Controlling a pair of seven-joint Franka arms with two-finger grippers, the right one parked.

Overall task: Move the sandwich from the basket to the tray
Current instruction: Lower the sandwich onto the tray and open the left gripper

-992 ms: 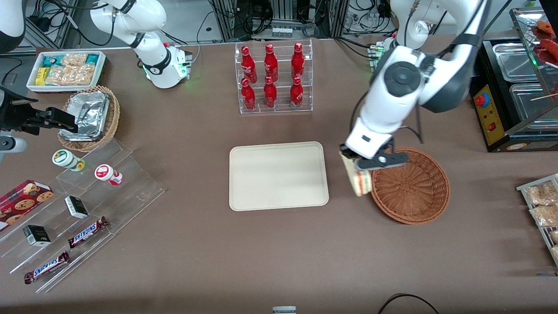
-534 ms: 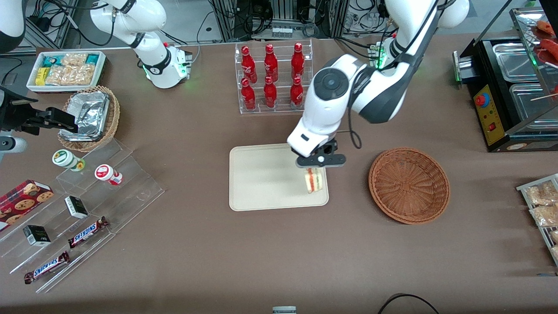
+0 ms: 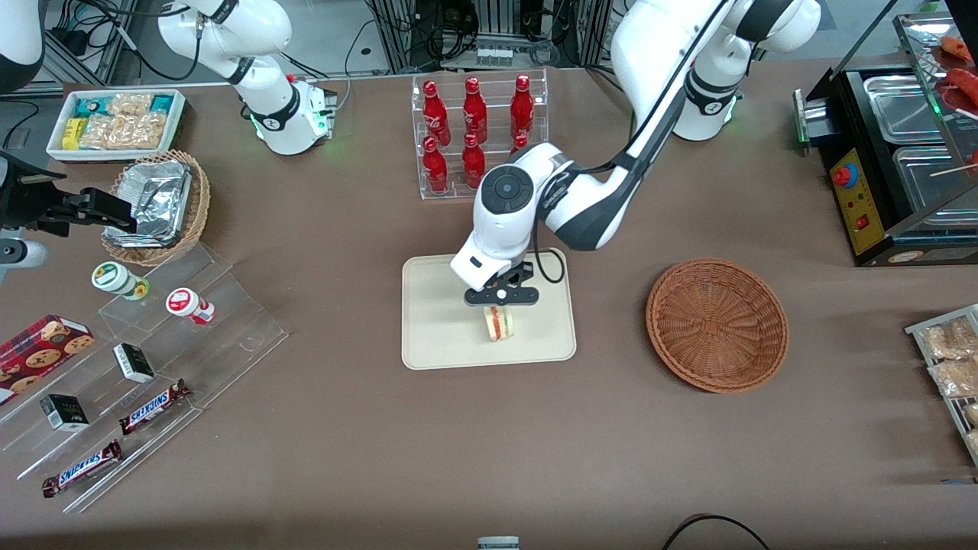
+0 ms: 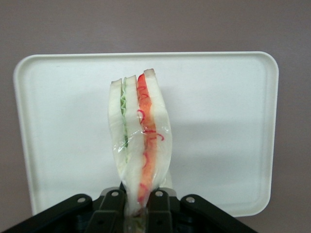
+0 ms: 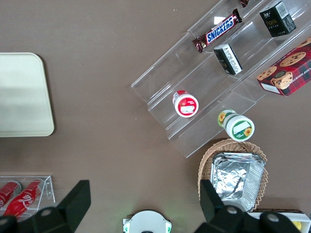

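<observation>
The sandwich [image 3: 498,323] [image 4: 140,141], a wrapped wedge of white bread with red and green filling, hangs over the middle of the cream tray [image 3: 435,336] [image 4: 218,121]. My left gripper [image 3: 500,299] [image 4: 138,206] is shut on the sandwich's narrow end and holds it just above the tray, the cut edge facing the wrist camera. The reddish-brown wicker basket [image 3: 717,324] stands empty on the table beside the tray, toward the working arm's end. In the right wrist view only one end of the tray [image 5: 22,94] shows.
A clear rack of red bottles [image 3: 477,137] stands farther from the front camera than the tray. Toward the parked arm's end lie a tan basket with foil [image 3: 157,205], a white snack bin [image 3: 114,122] and acrylic steps with snack bars [image 3: 153,359]. A food warmer [image 3: 901,160] stands at the working arm's end.
My left gripper carried the sandwich from the basket's rim sideways over the tray, first to its near corner, now to its middle. The basket has been left empty.
</observation>
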